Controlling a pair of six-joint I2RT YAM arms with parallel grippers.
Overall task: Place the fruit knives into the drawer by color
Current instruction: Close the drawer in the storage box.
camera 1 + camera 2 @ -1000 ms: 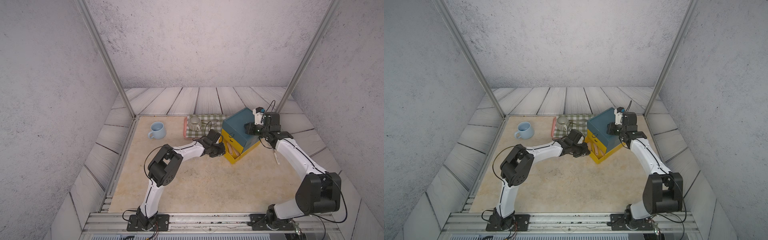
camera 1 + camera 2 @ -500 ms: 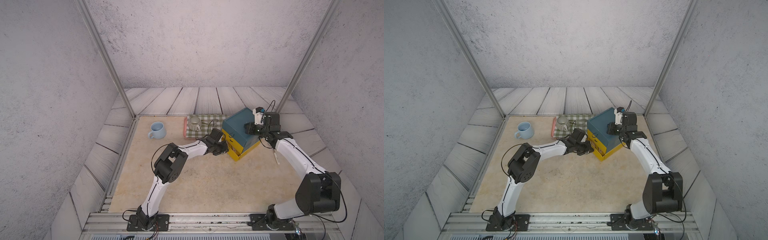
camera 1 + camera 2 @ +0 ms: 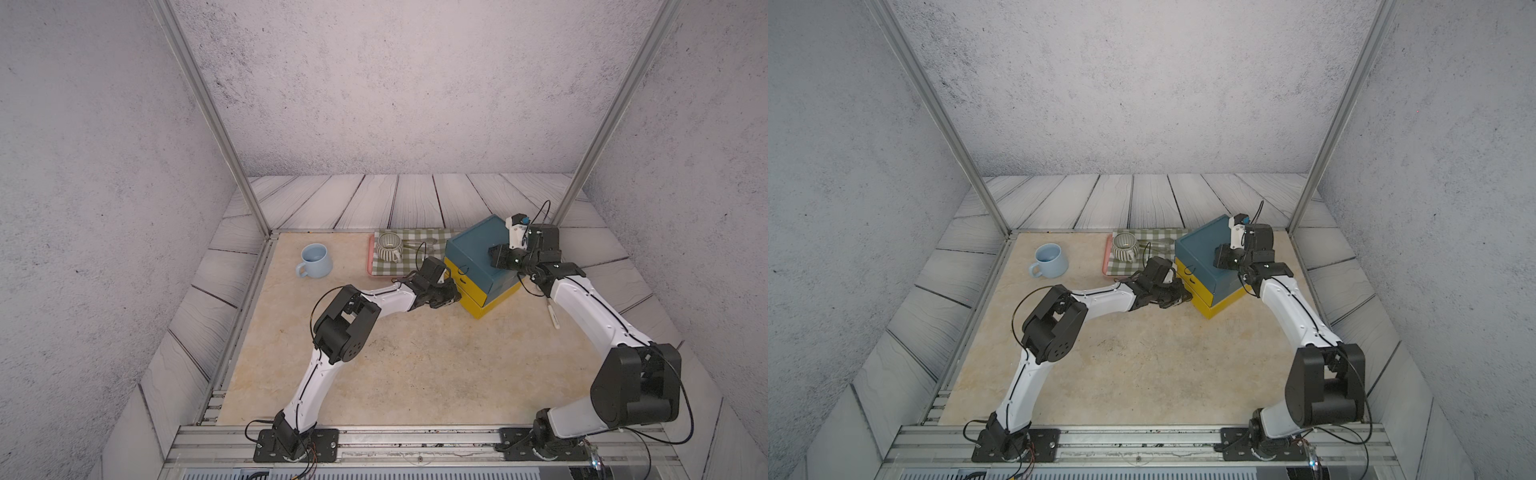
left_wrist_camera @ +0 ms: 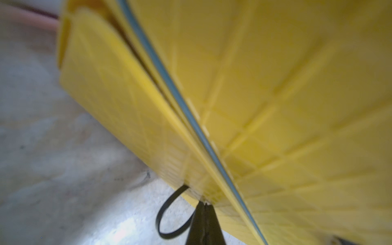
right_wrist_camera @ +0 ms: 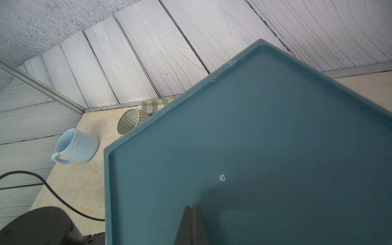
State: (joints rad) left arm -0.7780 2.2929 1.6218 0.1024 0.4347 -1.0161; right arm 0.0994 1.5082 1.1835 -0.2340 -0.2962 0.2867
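Seen from above in both top views: a small drawer chest (image 3: 473, 248), dark teal with yellow fronts, near the back right of a beige table (image 3: 415, 374).

Just changed: the bottom drawer (image 3: 496, 305). Pulled well out toward the left arm a second ago, most of the way in half a second ago, now proud of the front above by only a sliver. Shows as a narrow dark gap in the left wrist view.

Pressed on that lowest front by the left gripper (image 3: 454, 296), clenched tight and holding nothing. Tip just beside the black ring pull (image 4: 167, 216), not gripping it. Left elbow carried further toward the chest than a second ago.

Steadied from above by the right gripper (image 3: 493, 257), likewise clenched and empty. Tip down on, or just over, the teal top. Same place as a second ago.

No fruit knives visible in any view: none on the table, none in either gripper. Probably already inside the drawers, though hidden, so sorting by colour cannot be checked. Judging by that, close to the end of the task, with only a last nudge left to seat the drawer flush.

Elsewhere, nothing shifted: a pale blue mug (image 3: 316, 259) at back left, a striped cup (image 3: 388, 247) on a pink tray (image 3: 369, 259) with a green checked cloth (image 3: 415, 240), and a thin white stick (image 3: 552, 316) lying beside the right arm.
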